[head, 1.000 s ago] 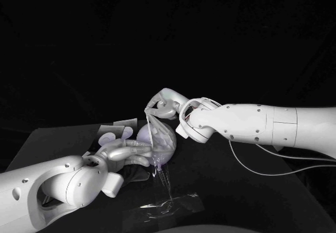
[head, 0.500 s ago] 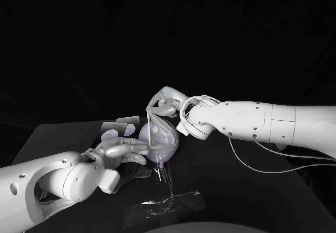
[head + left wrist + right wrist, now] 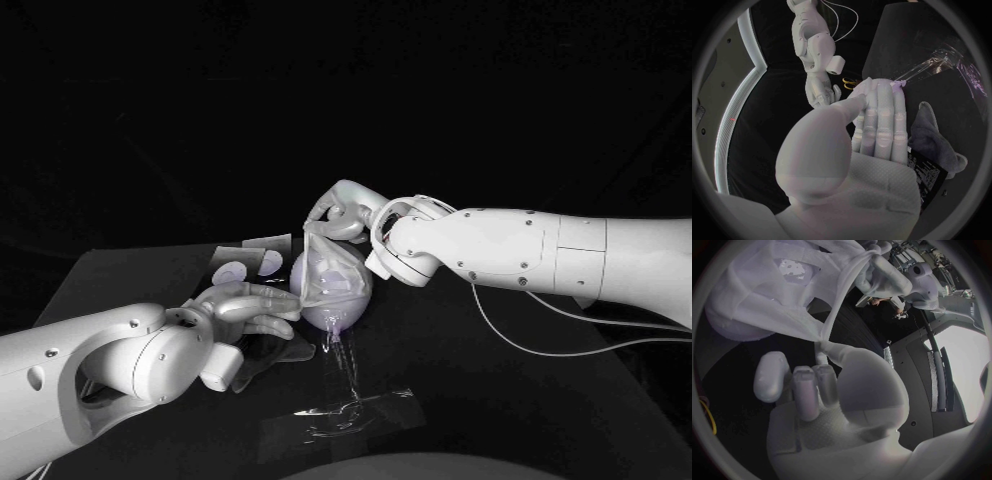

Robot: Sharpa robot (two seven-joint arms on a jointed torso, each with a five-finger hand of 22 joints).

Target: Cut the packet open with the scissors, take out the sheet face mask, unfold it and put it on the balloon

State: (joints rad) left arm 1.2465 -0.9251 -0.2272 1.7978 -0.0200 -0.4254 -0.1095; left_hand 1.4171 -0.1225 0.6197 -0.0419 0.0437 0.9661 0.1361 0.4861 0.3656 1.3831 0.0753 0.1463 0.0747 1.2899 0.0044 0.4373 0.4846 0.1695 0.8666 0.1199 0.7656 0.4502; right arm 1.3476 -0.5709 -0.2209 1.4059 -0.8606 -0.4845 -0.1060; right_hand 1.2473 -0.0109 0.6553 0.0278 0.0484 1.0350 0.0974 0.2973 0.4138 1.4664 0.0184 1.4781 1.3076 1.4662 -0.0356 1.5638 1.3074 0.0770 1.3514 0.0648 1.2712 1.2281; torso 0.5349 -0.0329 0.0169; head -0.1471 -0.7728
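Note:
A pale lilac balloon [image 3: 335, 300] stands on a clear stick and base [image 3: 346, 408] mid-table. The white sheet mask [image 3: 326, 268] hangs over the balloon's front and top. My right hand [image 3: 340, 214] is above the balloon and pinches the mask's upper edge [image 3: 826, 338] between thumb and fingers. At the balloon's left side, my left hand [image 3: 254, 304] has thumb and straight fingers [image 3: 879, 117] closed on the mask's side edge. Two flat cards with pale round shapes lie behind that hand. The dark opened packet [image 3: 277, 352] lies under my left hand.
Scissors with yellow handles [image 3: 848, 82] lie on the black table [image 3: 519, 400] beyond the balloon, near my right arm. The right arm's cable [image 3: 548, 345] loops over the table at the right. The table's far edge [image 3: 144, 250] runs just behind the balloon.
My left hand has shifted slightly down and sideways at the balloon's side. The right hand keeps its pinch in nearly the same place.

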